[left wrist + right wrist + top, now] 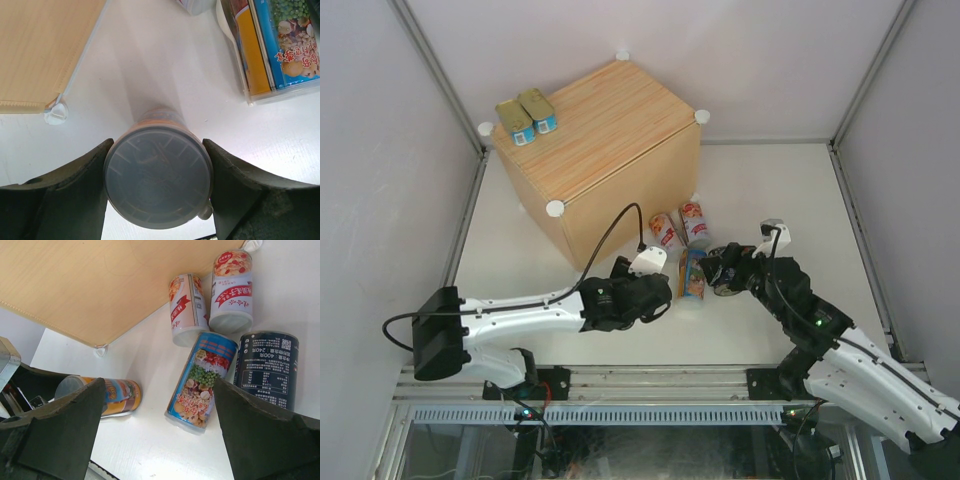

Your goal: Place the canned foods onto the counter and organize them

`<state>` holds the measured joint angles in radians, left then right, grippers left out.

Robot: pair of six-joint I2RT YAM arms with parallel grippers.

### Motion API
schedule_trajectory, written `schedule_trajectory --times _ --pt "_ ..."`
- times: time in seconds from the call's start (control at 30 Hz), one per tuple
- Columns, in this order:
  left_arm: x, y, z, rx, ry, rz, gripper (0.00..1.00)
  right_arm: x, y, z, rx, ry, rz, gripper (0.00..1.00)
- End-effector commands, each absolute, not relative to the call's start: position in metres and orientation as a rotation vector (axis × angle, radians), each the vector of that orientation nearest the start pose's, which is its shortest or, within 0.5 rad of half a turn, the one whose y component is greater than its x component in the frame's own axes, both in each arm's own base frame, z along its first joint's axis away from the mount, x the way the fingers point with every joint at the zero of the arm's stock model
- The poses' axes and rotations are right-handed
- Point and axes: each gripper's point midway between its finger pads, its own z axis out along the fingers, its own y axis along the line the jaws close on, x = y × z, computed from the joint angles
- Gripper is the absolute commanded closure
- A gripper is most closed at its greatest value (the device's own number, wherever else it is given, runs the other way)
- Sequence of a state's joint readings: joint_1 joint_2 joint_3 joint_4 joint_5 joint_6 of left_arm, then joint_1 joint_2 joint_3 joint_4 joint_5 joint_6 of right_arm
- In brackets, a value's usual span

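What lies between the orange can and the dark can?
The blue can, lying on its side beside the dark can, with bare white table between it and the orange can. The right wrist view shows this.

Bright, even light, soft shadows

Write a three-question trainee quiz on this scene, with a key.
1. True or false: both flat tins sit on the counter.
2. What is clamped between the fingers of the left gripper? A) a flat tin B) the orange can C) nothing
3. How many cans lie loose on the table?
Key: 1 true. 2 B. 3 four: two red-white cans, the blue can and the dark can.
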<state>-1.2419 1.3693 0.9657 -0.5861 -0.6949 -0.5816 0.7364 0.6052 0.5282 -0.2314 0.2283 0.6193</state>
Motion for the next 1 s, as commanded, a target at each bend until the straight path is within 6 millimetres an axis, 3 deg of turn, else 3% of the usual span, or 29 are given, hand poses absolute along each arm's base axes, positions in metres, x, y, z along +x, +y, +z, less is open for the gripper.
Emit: schedule_trajectory --times 0.0,0.13,0.3,0.5,0.67,0.97 --pt "0.210 -0.284 0.175 0.383 2.092 -0.135 0.62 0.219 0.175 0.204 0.052 1.904 0.712 0.12" --pt "0.211 -0.284 0.175 0.375 2.085 -0.142 0.35 0.220 0.175 0.202 0.047 1.911 0.705 0.12" --pt "0.212 -0.283 0.174 0.362 2.082 -0.149 0.20 0.221 0.177 0.199 0.041 1.919 0.701 0.12" --pt "0.213 -0.282 0.174 0.360 2.078 -0.145 0.12 0.222 0.178 0.198 0.036 1.921 0.698 0.12" --pt "0.215 -0.277 0.185 0.324 2.050 -0.157 0.09 0.222 0.180 0.194 0.018 1.937 0.690 0.08" --pt "0.210 -0.248 0.249 0.151 1.896 -0.370 0.09 0.215 0.198 0.190 -0.120 1.939 0.617 0.03"
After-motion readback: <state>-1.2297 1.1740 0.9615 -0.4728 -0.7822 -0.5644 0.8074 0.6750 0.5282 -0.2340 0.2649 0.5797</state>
